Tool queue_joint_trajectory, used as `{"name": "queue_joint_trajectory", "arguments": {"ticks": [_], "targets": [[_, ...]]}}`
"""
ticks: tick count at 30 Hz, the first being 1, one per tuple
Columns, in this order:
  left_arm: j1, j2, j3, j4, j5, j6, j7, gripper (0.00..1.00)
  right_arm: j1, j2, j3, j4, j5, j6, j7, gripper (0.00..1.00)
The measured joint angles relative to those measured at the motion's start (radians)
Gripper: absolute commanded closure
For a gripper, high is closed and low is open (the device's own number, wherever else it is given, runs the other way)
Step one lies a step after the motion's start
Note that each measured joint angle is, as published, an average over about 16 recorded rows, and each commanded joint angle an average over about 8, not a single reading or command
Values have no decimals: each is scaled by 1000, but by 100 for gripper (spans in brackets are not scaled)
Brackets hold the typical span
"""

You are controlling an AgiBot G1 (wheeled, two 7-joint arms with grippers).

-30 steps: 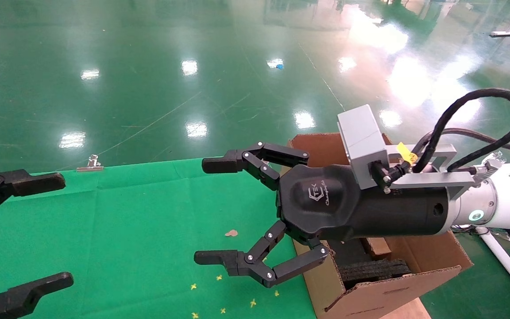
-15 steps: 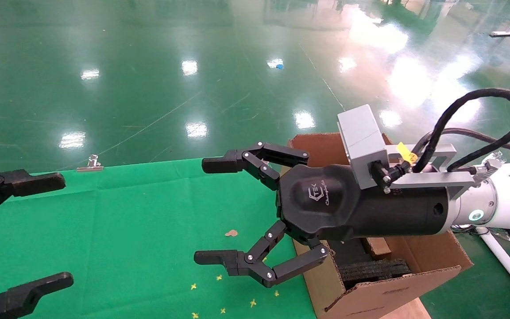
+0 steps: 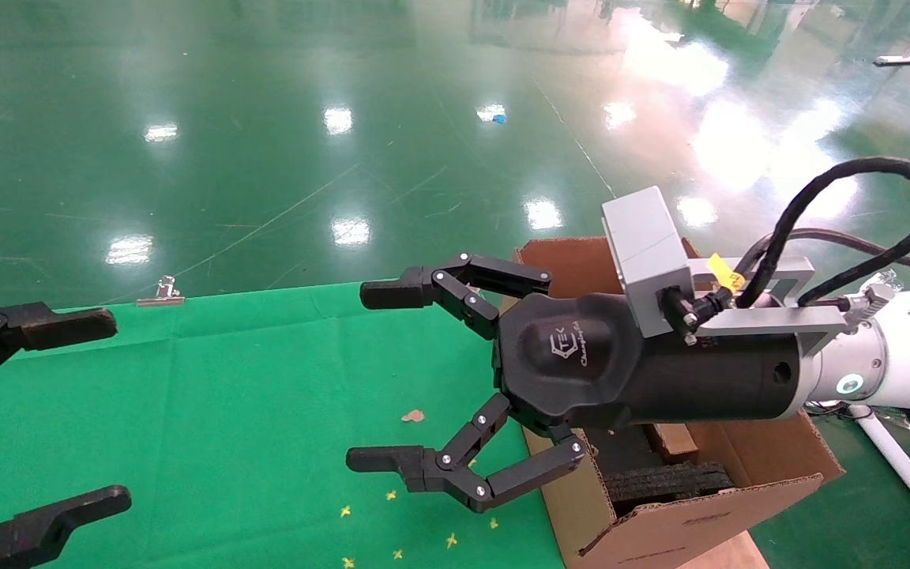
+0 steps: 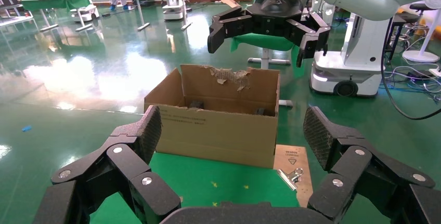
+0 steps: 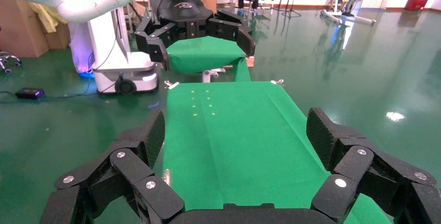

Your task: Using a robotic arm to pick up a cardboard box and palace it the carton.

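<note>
Raised above green cloth-covered table (image 3: 210, 395): white jointed robotic arm (image 3: 905, 356), right gripper (image 3: 376, 375) spread wide and empty. Left gripper (image 3: 68, 411) likewise agape, idle at table's left. Alongside, large brown open carton (image 3: 739, 466). No small cardboard box in sight, so probably already placed.

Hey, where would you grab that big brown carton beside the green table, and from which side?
Probably the rim of the carton's table-side wall, from above: that wall stands upright, thin enough to pinch, while the far wall's edge is torn ragged.
</note>
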Motion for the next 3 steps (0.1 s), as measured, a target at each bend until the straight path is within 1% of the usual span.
{"name": "queue_joint_trajectory", "arguments": {"ticks": [3], "targets": [[0, 0, 0, 0, 0, 0, 0, 0, 0, 0, 0, 0, 0, 0, 0, 0]]}}
